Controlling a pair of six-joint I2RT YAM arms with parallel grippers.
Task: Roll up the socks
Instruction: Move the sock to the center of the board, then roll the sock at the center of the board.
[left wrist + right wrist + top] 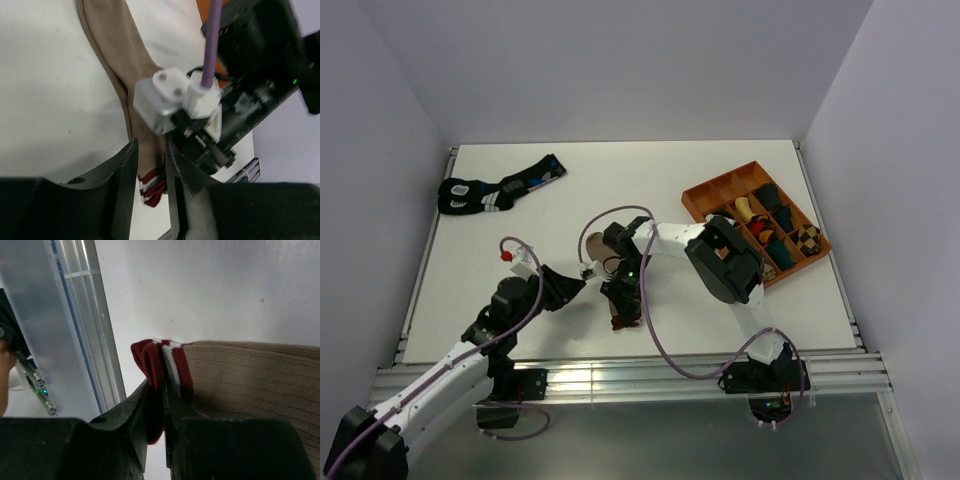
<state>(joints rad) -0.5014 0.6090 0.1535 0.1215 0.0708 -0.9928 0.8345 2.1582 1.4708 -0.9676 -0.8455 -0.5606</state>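
Note:
One of the socks, a long tan one with a maroon-and-white striped cuff, lies flat near the table's front middle. My right gripper is shut on the folded maroon cuff edge, which bunches up between its jaws. It reaches down over the sock's near end. My left gripper sits just left of it. Its jaws stand apart, with the tan cloth and striped cuff showing in the gap. Much of the sock is hidden under the right wrist in the top view.
A pair of black socks with blue and white marks lies at the back left. An orange compartment tray with rolled bundles stands at the right. The table's metal front rail runs close beside the cuff. A purple cable loops over the right wrist.

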